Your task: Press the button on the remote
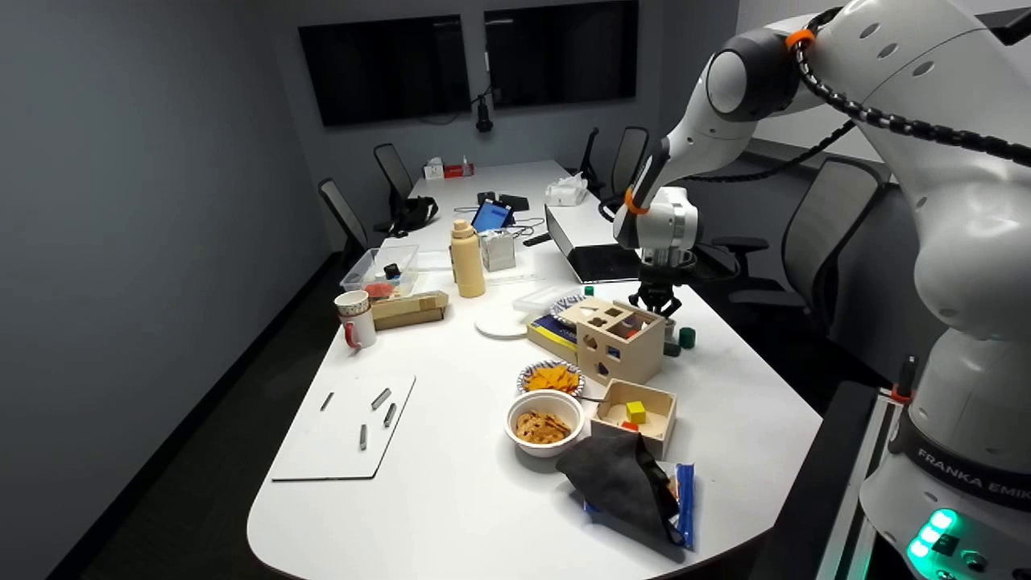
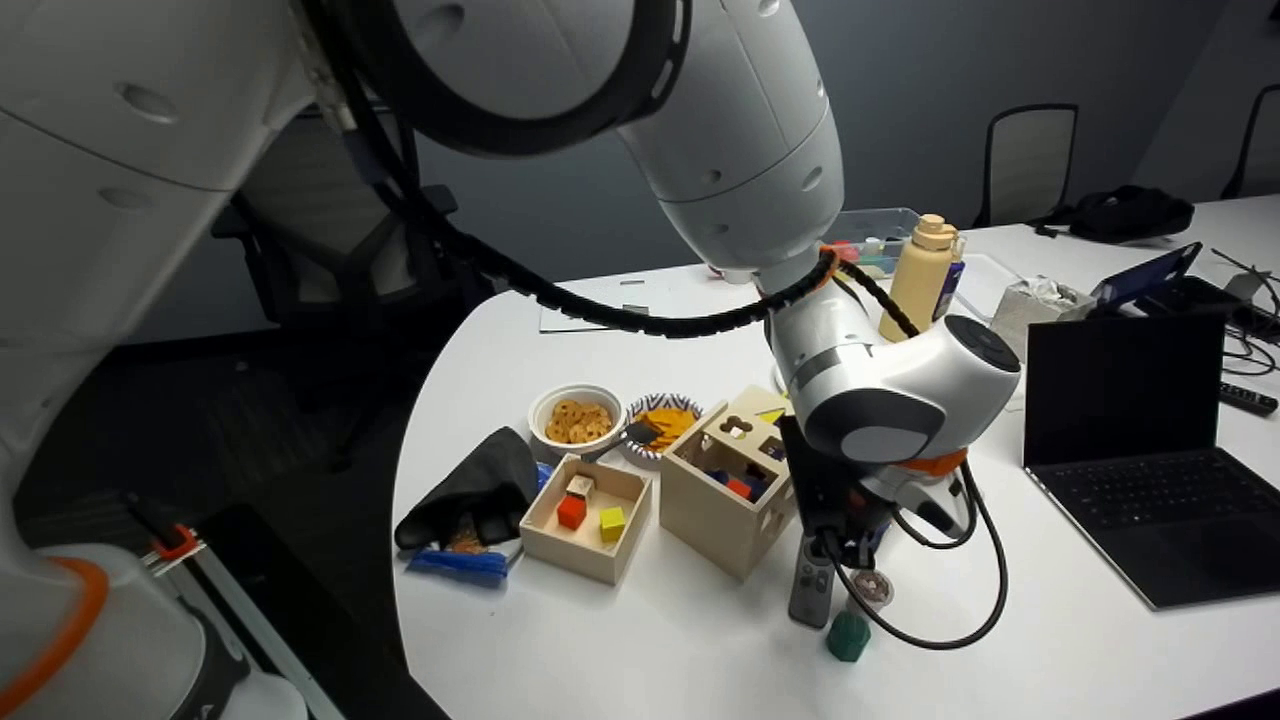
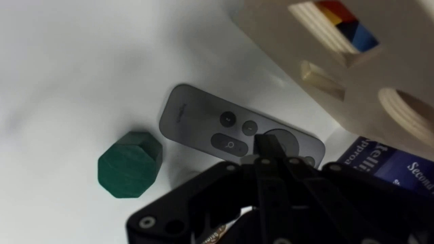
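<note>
1. The step in hand, as I judge it, is the press itself or the last lining-up for it: the gripper (image 3: pixel 270 145) stands over the remote (image 3: pixel 234 130).
2. Its fingers (image 3: pixel 262 147) are pressed together into one blunt tip, with nothing seen between them.
3. In the wrist view they cover the left part of the ring pad (image 3: pixel 290 139); whether they touch it or hang just above, I cannot tell.
4. To the left of the tip lie the button marked 1 (image 3: pixel 250 128), the button marked 2 (image 3: pixel 227 119) and the long search button (image 3: pixel 229 144).
5. In an exterior view the remote lies on the table (image 2: pixel 690 650), just right of the wooden shape box (image 2: pixel 712 510); its near end shows, its far end is hidden by the gripper. The green block (image 2: pixel 848 637) stands just right of the near end.
6. The task names no particular button. For the ring pad, the next move likely calls for a short, straight push down, then a lift; for the others, a small shift left first.
7. A slanted push could slide the remote.
</note>
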`<state>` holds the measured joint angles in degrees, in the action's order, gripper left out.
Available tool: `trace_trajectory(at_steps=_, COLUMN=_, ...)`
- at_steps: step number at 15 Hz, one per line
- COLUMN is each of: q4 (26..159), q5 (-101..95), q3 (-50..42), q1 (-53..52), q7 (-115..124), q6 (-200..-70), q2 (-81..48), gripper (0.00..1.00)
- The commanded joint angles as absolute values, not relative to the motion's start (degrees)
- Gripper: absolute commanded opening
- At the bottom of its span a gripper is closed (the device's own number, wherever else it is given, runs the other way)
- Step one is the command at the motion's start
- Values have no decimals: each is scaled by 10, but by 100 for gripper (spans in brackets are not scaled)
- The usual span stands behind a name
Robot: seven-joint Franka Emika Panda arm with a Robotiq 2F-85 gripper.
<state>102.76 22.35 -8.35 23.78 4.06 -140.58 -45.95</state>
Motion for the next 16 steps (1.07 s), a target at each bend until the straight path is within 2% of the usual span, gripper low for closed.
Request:
trace_trajectory(at_steps=1, q4=974, q5=246, q3=-70, q1=253, q7=61, q6=-1409, q2=-503, gripper=0)
trace_trajectory(at_steps=16, q4=892, q5=234, q3=-83, q1=240, q7=118, q6=-1396, q2=-571, gripper=0)
